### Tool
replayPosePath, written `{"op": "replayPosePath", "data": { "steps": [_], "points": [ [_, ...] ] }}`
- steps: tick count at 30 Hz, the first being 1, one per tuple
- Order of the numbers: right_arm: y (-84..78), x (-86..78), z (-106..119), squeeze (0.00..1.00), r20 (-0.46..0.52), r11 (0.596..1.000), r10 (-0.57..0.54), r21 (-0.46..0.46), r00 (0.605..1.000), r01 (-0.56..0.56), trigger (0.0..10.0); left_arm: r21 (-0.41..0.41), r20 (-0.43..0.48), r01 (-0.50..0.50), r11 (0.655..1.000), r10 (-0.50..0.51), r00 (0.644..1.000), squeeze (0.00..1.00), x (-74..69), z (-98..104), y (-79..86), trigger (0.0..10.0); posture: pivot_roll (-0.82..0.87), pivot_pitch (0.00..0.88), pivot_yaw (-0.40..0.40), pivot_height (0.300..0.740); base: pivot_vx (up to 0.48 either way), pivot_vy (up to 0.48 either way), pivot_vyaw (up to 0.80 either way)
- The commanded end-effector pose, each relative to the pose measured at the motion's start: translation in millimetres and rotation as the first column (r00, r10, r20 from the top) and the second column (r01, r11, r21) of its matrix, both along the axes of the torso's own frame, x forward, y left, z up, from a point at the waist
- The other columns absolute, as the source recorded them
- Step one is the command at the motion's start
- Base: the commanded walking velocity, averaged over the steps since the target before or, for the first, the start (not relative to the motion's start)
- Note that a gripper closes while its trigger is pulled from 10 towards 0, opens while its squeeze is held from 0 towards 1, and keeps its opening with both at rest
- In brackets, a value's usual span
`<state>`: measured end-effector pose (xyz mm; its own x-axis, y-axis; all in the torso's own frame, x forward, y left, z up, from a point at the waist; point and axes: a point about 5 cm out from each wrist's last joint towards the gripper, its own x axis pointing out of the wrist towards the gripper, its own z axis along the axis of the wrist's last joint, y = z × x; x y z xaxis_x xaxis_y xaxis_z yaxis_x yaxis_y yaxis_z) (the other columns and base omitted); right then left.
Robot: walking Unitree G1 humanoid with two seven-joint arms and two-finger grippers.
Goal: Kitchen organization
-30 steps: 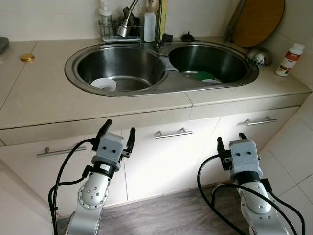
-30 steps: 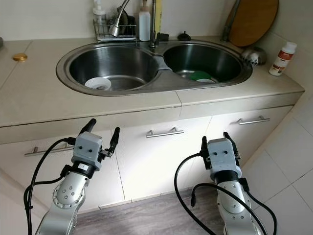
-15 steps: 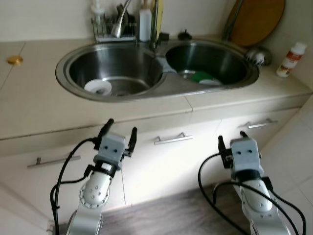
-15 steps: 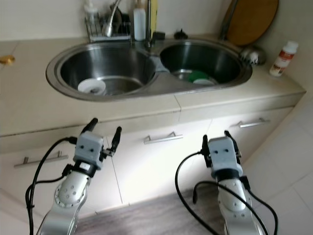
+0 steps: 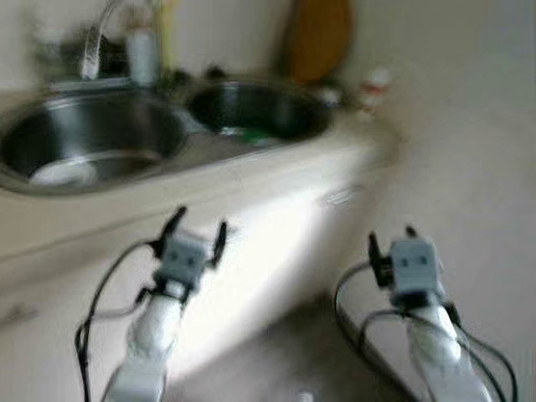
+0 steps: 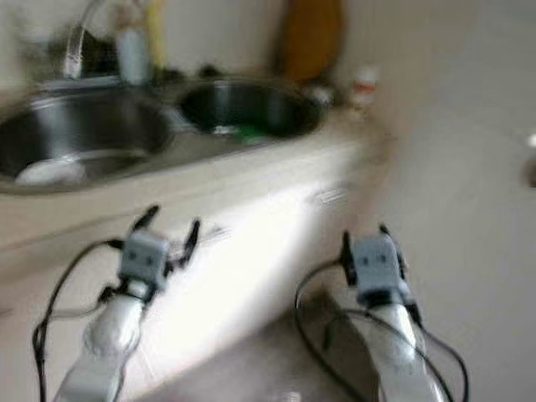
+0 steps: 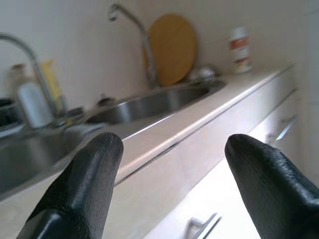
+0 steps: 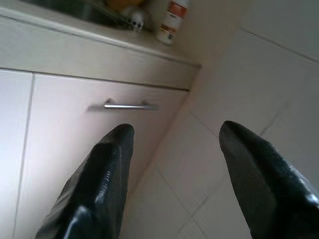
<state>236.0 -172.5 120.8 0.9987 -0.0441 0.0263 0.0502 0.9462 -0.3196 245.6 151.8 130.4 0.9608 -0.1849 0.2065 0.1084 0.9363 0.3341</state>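
Since the earlier frame the whole head view has swung and blurred: the camera has turned, so the double sink (image 5: pixel 92 138) now sits at the upper left of the frame rather than centre. Its right basin holds something green (image 5: pixel 251 134), its left basin a white dish (image 5: pixel 59 173). Behind it on the tabletop (image 5: pixel 276 163) stand a faucet (image 5: pixel 94 42), a round wooden board (image 7: pixel 172 47) against the wall, and a white bottle with a red label (image 8: pixel 172 22) near the corner. Lower left, the left tool (image 5: pixel 195 237) hangs before the cabinet fronts, fingers spread wide, holding nothing. Lower right, the right tool (image 5: pixel 390 243) is likewise spread and empty, near a drawer handle (image 8: pixel 127 105).
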Motion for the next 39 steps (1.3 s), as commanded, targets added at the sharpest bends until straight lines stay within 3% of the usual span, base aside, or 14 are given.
{"op": "replayPosePath", "data": {
  "steps": [1,34,39],
  "points": [
    [-5.4,1.1,4.1,0.00,0.016,1.000,-0.014,-0.017,1.000,0.015,10.0,-0.010,0.018,0.026,1.000,-0.026,0.999,0.00,0.7,4.0,-7.5,10.0,0.09,0.000,-0.070,0.740,0.000,0.000,-0.80],
    [-5.9,3.0,6.0,0.00,0.029,0.999,-0.034,-0.017,0.999,0.035,10.0,0.010,-0.010,0.034,0.999,-0.034,0.999,0.00,2.7,-0.5,-7.9,10.0,0.08,0.000,-0.062,0.740,0.000,0.000,-0.80],
    [-5.1,3.7,5.1,0.00,0.024,0.999,-0.031,-0.037,0.999,0.032,10.0,0.012,-0.016,0.038,0.999,-0.037,0.999,0.00,4.3,-1.8,-8.2,10.0,0.08,0.000,-0.055,0.740,0.000,0.000,0.00]
  ]
}}
